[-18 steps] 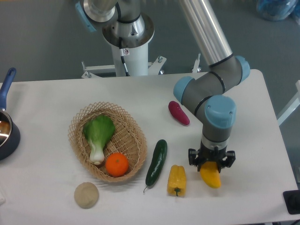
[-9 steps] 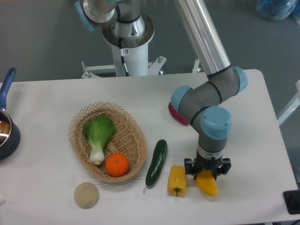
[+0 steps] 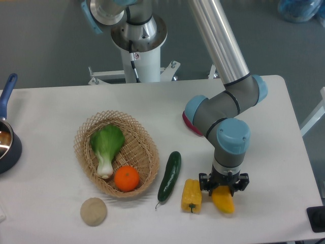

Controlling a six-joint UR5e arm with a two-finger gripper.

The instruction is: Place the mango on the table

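Observation:
The mango [image 3: 224, 200] is a smooth yellow-orange oval low at the front right of the white table [image 3: 284, 152], just right of the yellow bell pepper [image 3: 191, 195]. My gripper [image 3: 224, 186] points straight down and is shut on the mango's upper end. I cannot tell whether the mango touches the tabletop. The wrist hides the top of the fruit.
A wicker basket [image 3: 84, 136] holds a bok choy [image 3: 106, 146] and an orange [image 3: 126, 178]. A cucumber [image 3: 169, 175] lies beside it. A tan round potato [image 3: 94, 211] is at the front left. A magenta sweet potato [image 3: 189, 123] sits behind my arm. A blue pot [image 3: 7, 142] is at the left edge.
My gripper has moved left and toward the front edge with the mango in it, ending close beside the yellow pepper. The motion has slowed over the last half second.

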